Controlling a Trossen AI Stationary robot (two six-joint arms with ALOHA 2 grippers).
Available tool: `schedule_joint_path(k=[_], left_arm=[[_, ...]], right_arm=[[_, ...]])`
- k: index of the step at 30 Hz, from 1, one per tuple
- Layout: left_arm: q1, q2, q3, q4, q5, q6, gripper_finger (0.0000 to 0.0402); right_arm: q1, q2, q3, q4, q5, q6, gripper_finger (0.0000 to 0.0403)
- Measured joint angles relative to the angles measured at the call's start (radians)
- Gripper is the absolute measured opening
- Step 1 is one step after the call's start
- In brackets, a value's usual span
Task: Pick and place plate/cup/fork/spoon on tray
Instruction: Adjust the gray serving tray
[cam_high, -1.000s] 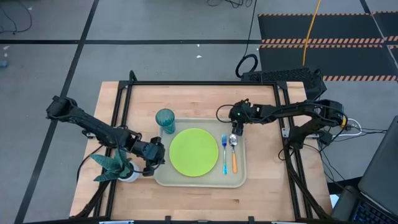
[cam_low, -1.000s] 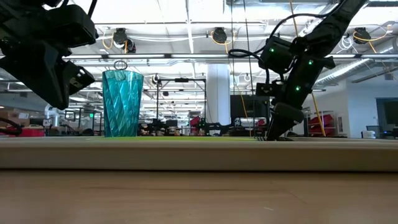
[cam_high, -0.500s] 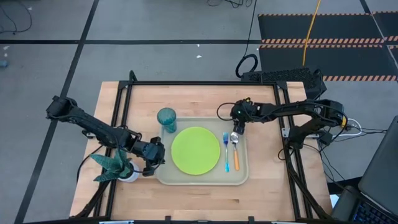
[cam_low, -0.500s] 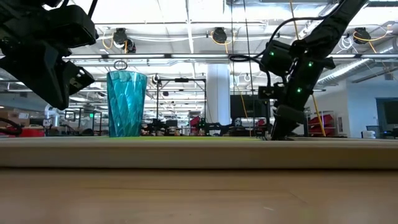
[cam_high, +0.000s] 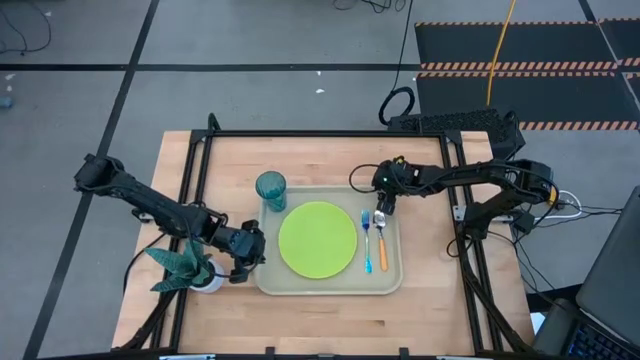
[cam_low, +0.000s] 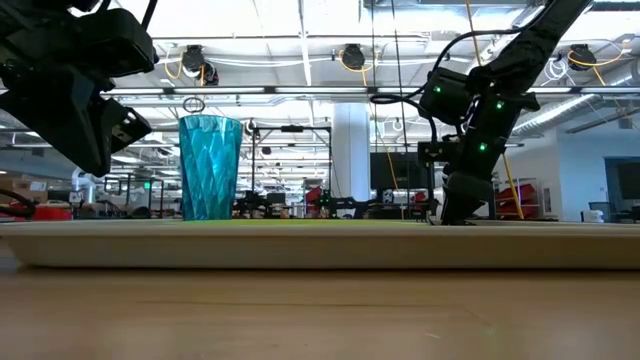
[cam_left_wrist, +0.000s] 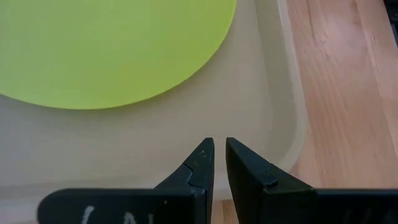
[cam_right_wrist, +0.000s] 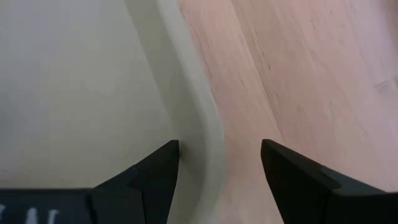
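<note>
The beige tray (cam_high: 392, 285) lies on the wooden table. On it are the lime-green plate (cam_high: 317, 238), the teal cup (cam_high: 270, 190) upright at its far left corner, the blue-handled fork (cam_high: 366, 238) and the orange-handled spoon (cam_high: 381, 245). My right gripper (cam_high: 384, 205) is open at the tray's far right corner, its fingers astride the rim. My left gripper (cam_high: 258, 252) is shut and hangs just over the tray's left edge; the low view (cam_low: 90, 130) shows it raised. The cup also shows in the low view (cam_low: 210, 168). My right gripper stands astride the tray's rim (cam_right_wrist: 208, 134) near the far right corner. One finger (cam_right_wrist: 158, 171) is inside the tray, close against the rim. The other finger (cam_right_wrist: 292, 177) is outside, over the table. The fingers point down at a slant from the right, and the tray lies flat.
A teal leafy plant in a white pot (cam_high: 190, 268) stands by the table's near left, beside my left arm. A black frame (cam_high: 200, 170) runs along the table's sides. Bare wood (cam_high: 330, 160) lies beyond the tray's far edge.
My right gripper has moved a little toward the table's right edge. The tray has slid along the table the same way, carrying the plate, cup, fork and spoon. The tray's left edge has drawn away from my left gripper, which has kept still.
</note>
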Motion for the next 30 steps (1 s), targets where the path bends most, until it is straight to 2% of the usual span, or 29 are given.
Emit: schedule_joint_path(k=[25,30], left_arm=[[0.0,-0.001,0.0,0.01,-0.002,0.035,0.0042],[0.005,-0.045,-0.001,0.018,-0.08,0.076,0.0042]], right_arm=[[-0.004,-0.008,-0.001,0.014,0.019,0.019,0.0219],[-0.003,-0.083,-0.002,0.022,-0.009,0.017,0.0219]])
